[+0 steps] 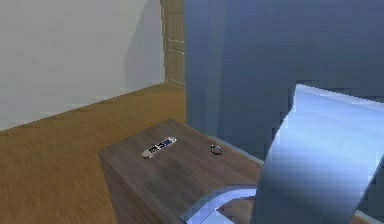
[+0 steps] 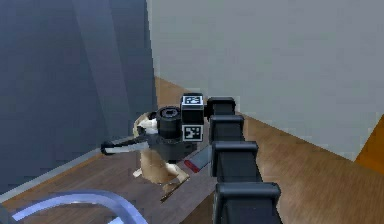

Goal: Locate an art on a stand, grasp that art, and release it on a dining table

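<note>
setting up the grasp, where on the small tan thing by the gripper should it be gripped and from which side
Likely across the rounded middle of the small tan thing, coming in level from the arm's side, where the gripper is. It looks lumpy, with no handle to be made out, and sits close to the wooden stand. Whether it is held cannot be told.
</note>
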You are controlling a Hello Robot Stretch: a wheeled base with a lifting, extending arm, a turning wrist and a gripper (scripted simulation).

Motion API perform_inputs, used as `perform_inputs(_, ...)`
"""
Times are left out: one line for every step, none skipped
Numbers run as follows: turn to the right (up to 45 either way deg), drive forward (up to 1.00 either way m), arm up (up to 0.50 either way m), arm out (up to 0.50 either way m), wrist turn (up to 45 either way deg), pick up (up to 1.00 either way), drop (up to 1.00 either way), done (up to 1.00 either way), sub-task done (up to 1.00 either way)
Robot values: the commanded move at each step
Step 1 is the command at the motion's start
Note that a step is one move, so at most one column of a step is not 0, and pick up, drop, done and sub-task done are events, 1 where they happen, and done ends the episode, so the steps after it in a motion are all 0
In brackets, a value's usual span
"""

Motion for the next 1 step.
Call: perform_inputs(0.0, 0.00, 0.00, 0.00, 18.0, 0.00, 0.00, 0.00, 0.00)
